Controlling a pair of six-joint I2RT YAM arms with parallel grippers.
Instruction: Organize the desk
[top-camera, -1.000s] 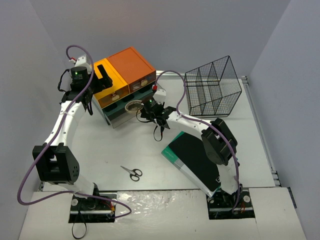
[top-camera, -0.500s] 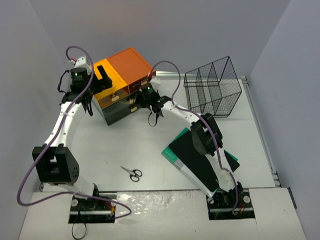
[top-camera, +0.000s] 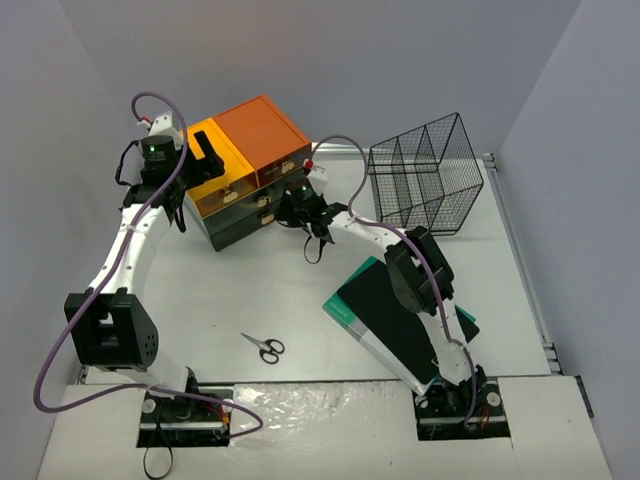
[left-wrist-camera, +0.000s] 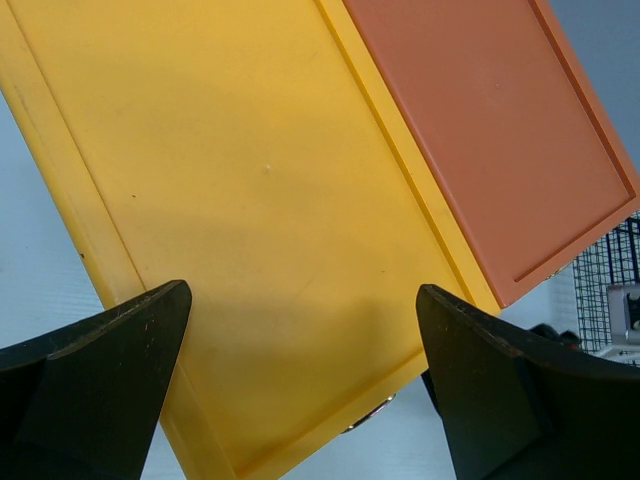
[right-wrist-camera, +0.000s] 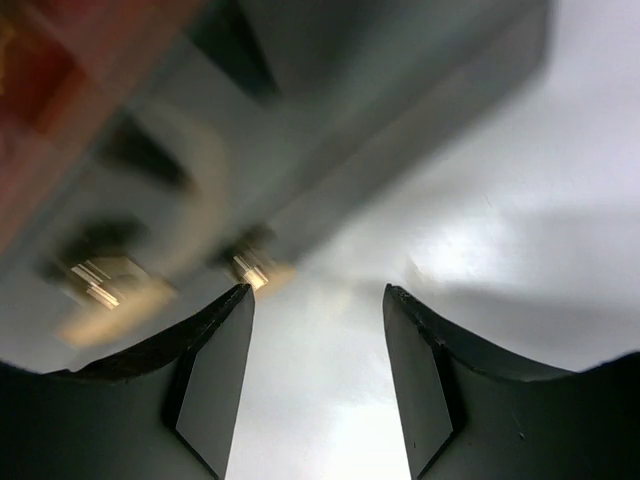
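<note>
The desk (top-camera: 290, 295) is the white top that fills the overhead view, running from the arms' bases at its near edge to the far wall and carrying everything else. Towards its far left corner the left gripper (left-wrist-camera: 300, 340) hangs over the chest (top-camera: 262, 128), its fingers (left-wrist-camera: 100, 375) spread wide and holding nothing, with the yellow half of the lid below them and the orange half beside it. The chest's dark green drawer fronts face the near right. Scissors (top-camera: 264, 346) lie flat close to the near edge, left of the middle and well apart from the chest. Just beyond the middle of the desk the right gripper (right-wrist-camera: 318, 300) sits low, just beside the chest's front, its fingers partly apart with only bare desk showing in the gap; the drawer front in its wrist view is blurred. A black book (top-camera: 400, 315) with a green edge lies near the right arm's base. A wire basket (top-camera: 425, 170) stands at the far right corner.
</note>
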